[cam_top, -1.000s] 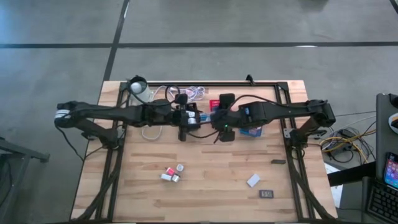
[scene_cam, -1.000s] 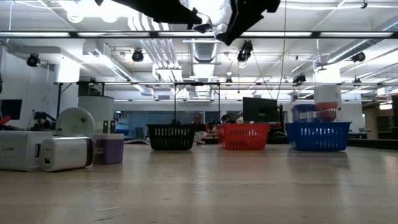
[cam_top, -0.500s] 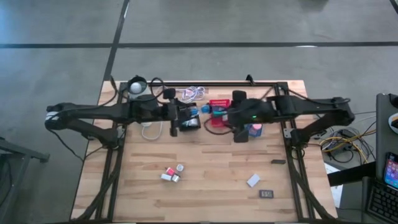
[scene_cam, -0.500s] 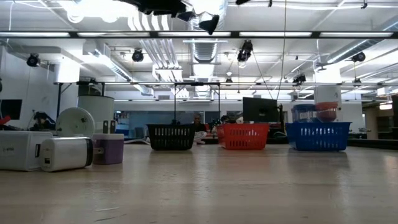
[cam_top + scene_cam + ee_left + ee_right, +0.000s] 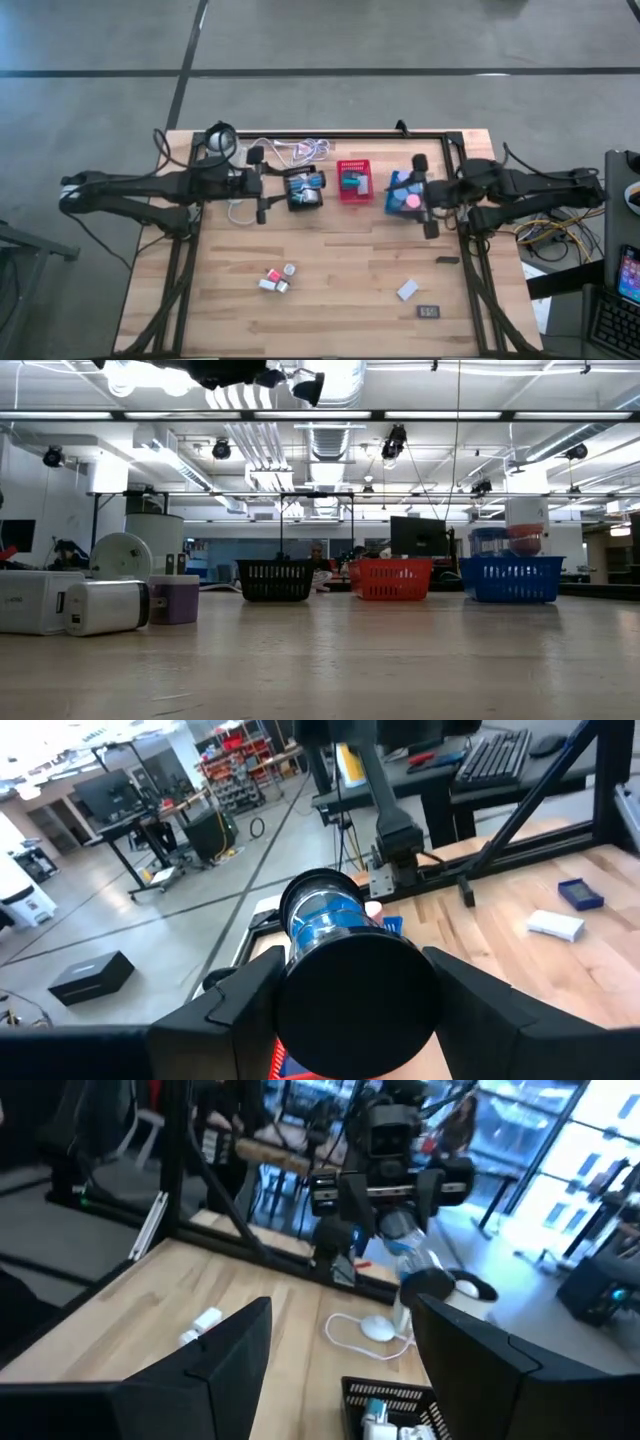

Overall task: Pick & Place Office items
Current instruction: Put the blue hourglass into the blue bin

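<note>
Big butcher-block table (image 5: 340, 260), pale wood strips with a black metal frame round it, sitting on smooth grey concrete. In the low view the room behind is an open lab, with white ceiling pipes and strip lights.

Two matte dark arms lie across the upper half of the high view. The left gripper (image 5: 262, 185) sits just left of the black tray (image 5: 303, 192), clamped on a blue roll (image 5: 325, 910). It's a glossy see-through cylinder with a round dark end, one finger (image 5: 250, 1005) on each side. The right gripper (image 5: 428, 195) is at the right edge of the blue tray (image 5: 398, 184), fingers (image 5: 225, 1365) spread wide with nothing between them.

There are three small mesh trays in a row, the red tray (image 5: 352, 180) in the middle. The blue one has a pink roll (image 5: 411, 201) in it.

The rest of the office items are loose on the wood:
- a little pink and white cluster (image 5: 276, 279) at lower centre
- a white block (image 5: 406, 290) at lower right
- a dark rectangle (image 5: 428, 312) just below the white block
</note>
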{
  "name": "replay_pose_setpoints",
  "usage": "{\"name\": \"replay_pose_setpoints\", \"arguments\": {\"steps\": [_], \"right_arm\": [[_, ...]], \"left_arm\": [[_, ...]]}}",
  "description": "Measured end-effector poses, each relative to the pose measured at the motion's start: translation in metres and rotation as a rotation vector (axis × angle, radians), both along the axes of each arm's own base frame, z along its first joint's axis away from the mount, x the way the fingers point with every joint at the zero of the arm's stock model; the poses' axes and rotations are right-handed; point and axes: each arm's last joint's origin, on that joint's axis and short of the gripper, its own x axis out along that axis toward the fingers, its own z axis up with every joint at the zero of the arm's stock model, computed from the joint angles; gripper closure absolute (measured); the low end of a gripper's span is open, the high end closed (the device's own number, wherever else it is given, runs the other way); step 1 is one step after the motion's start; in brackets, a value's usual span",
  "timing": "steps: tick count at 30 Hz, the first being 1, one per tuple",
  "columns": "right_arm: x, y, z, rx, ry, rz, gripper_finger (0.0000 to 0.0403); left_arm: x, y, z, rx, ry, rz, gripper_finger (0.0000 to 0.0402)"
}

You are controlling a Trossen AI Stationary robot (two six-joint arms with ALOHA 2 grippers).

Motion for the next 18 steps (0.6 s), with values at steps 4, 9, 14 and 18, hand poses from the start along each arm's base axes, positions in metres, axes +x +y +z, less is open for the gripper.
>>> {"name": "replay_pose_setpoints", "arguments": {"steps": [4,9,14,18], "right_arm": [[-0.023,-0.002,-0.024,0.032,-0.078,-0.012,0.0165],[-0.040,-0.006,-0.054,0.132,-0.182,-0.030,0.0171],[-0.049,-0.008,-0.081,0.212,-0.217,-0.015,0.0179],[-0.051,-0.008,-0.104,0.214,-0.231,-0.001,0.0179]], "left_arm": [[-0.005,-0.001,-0.003,-0.007,-0.042,-0.014,0.0186],[-0.007,-0.001,-0.008,-0.020,-0.054,-0.022,0.0186],[-0.006,-0.002,-0.006,-0.027,-0.078,-0.038,0.0186],[-0.006,-0.002,-0.003,-0.031,-0.104,-0.063,0.0186]]}}
